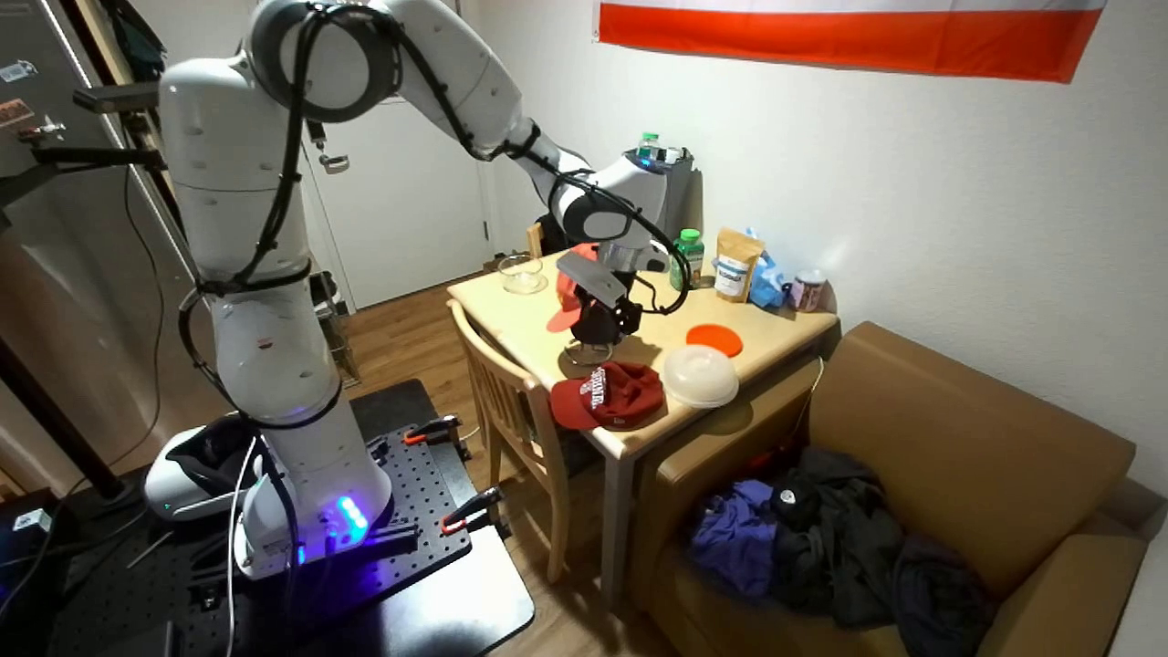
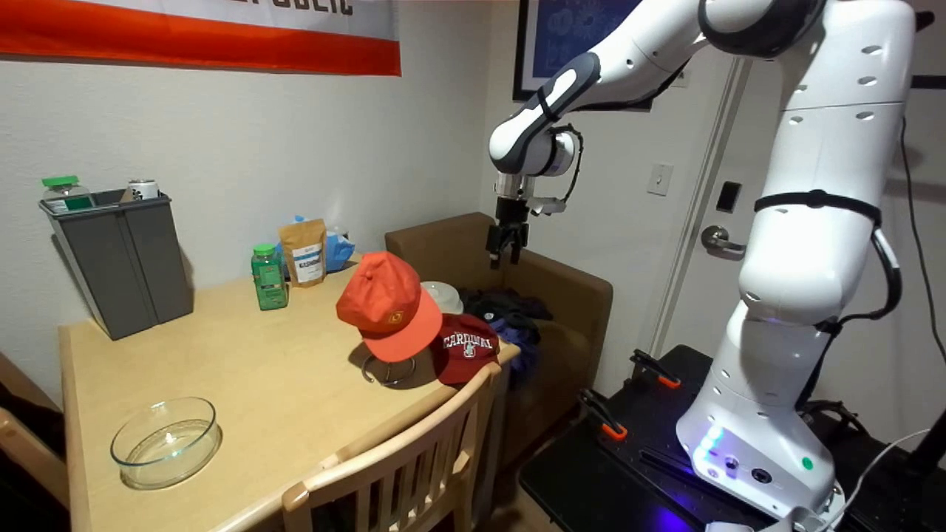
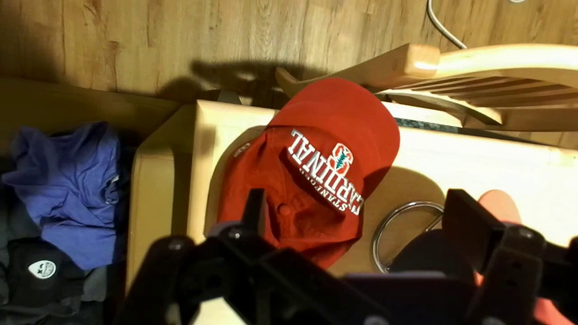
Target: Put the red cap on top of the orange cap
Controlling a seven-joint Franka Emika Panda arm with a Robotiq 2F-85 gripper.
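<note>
The place looks like a room in a home: a pale wooden table [image 2: 281, 369] with a slatted chair [image 2: 399, 443] stands beside a brown sofa [image 1: 949, 420] heaped with clothes [image 1: 821, 520], on a wood-grained floor [image 3: 216, 40]. A banner [image 1: 849, 36] and a framed picture [image 2: 584, 52] hang on the light walls [image 2: 259, 133], and the table holds a glass bowl [image 2: 166, 462], a green-capped bottle [image 2: 270, 281] and a brown pouch [image 2: 304, 255].

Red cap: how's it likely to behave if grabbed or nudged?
The red cap will probably give under a pinch: its crown looks like soft, creased fabric. The brim is likely stiffer, as it holds a smooth shape. A nudge toward the chair might tip it off, since the brim seems to overhang the edge of the table.
</note>
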